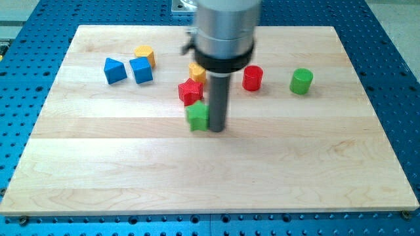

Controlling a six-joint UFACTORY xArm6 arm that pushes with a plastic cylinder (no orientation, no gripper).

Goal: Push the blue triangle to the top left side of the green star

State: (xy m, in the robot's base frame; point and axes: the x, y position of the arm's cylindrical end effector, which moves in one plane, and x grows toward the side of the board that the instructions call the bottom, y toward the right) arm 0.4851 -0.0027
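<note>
Green star sits mid-board with my tip touching its right side; the rod has no jaws to judge. Blue triangle lies well apart at upper left, just beside a blue cube.

tip touching green star right side | blue triangle far left
</note>
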